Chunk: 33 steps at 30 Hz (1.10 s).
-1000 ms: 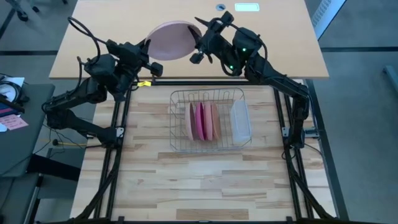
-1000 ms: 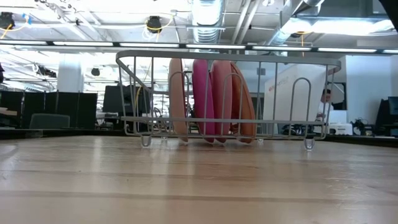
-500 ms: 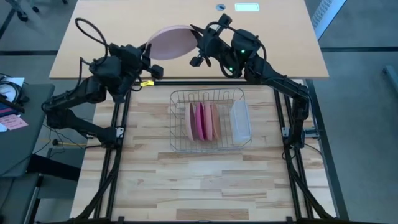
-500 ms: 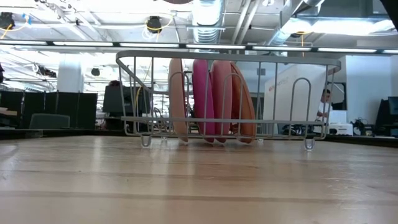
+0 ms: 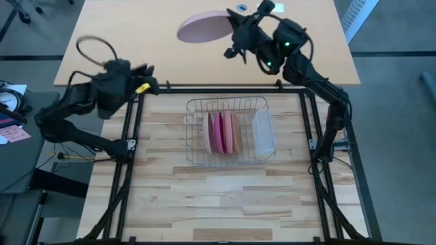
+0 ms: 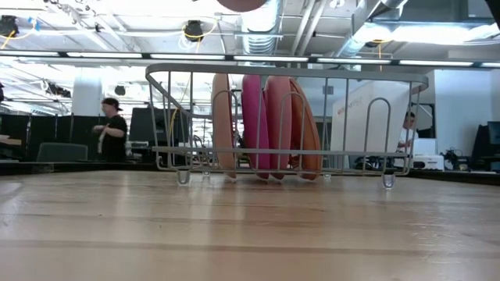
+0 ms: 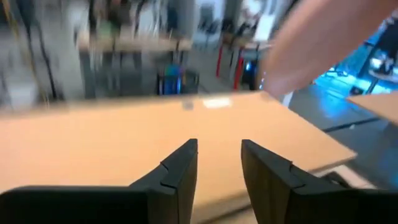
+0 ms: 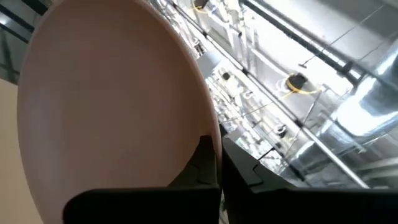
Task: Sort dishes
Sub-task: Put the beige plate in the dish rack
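Note:
A pale pink plate (image 5: 203, 26) hangs high over the tan desk beyond the table's far edge. My right gripper (image 5: 231, 30) is shut on it; it fills the right wrist view (image 8: 112, 99), and its bottom edge shows at the top of the low view (image 6: 242, 3). My left gripper (image 5: 151, 86) stands open (image 7: 219, 165) at the table's far left corner with nothing between its fingers, the plate (image 7: 323, 43) well ahead of it. Several salmon-orange, pink and magenta plates (image 5: 221, 133) (image 6: 266, 125) stand on edge in the wire rack (image 5: 197, 146). My right gripper pinches the pale pink plate's rim (image 8: 208, 146) between its two fingers, at the plate's right-hand edge (image 5: 225, 22). The fingers come at it about level from the table's right side. The plate is lifted clear and tilted, reaching out to the left from the fingers.
A translucent tub (image 5: 263, 133) stands in the right end of the rack at mid-table. A black frame (image 5: 204, 89) borders the wooden table. A person (image 6: 109, 133) stands in the room behind.
The plate, which hung between both grippers, is now carried by my right gripper alone; it has gone up and toward the far right and tipped steeper. My left gripper has let go of it and drawn back toward the table's left edge, its wrist rolling.

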Motion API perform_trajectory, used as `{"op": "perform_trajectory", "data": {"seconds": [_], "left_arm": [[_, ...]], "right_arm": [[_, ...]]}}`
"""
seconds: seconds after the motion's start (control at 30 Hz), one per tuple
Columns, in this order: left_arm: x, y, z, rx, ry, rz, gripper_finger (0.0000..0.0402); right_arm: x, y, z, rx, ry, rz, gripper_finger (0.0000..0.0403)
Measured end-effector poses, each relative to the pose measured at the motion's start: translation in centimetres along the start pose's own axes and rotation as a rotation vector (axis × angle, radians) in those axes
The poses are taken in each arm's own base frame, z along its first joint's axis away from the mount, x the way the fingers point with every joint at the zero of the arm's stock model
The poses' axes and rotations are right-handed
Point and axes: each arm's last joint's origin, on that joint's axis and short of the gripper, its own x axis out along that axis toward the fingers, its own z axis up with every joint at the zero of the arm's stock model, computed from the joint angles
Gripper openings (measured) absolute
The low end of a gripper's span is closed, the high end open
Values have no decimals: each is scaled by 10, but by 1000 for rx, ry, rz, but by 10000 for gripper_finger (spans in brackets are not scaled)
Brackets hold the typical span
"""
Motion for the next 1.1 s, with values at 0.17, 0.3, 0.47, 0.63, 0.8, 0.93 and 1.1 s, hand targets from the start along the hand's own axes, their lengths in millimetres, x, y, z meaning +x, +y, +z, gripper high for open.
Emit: {"op": "perform_trajectory", "data": {"seconds": [0.17, 0.3, 0.47, 0.63, 0.8, 0.93, 1.1], "left_arm": [[1, 38, -34, -281, 429, 89, 112], [-2, 48, -55, -333, 748, 64, 106], [5, 35, -57, -485, 754, -165, 105], [12, 23, -63, -556, 770, -275, 115], [25, 22, -102, -533, 905, -174, 126], [38, 21, -143, -523, 1007, -118, 130], [51, 13, -162, -623, 938, -150, 141]], "right_arm": [[-7, -13, 5, -59, -130, 19, 1], [-11, -10, 11, 19, -182, 69, 1], [-17, 1, 18, 63, -212, 167, 0], [-27, 27, 17, -149, -186, 403, 0], [-39, 46, 15, -217, -140, 578, 0], [-42, 48, 20, -175, -143, 586, 0], [-47, 49, 28, -142, -170, 578, 0]]}}
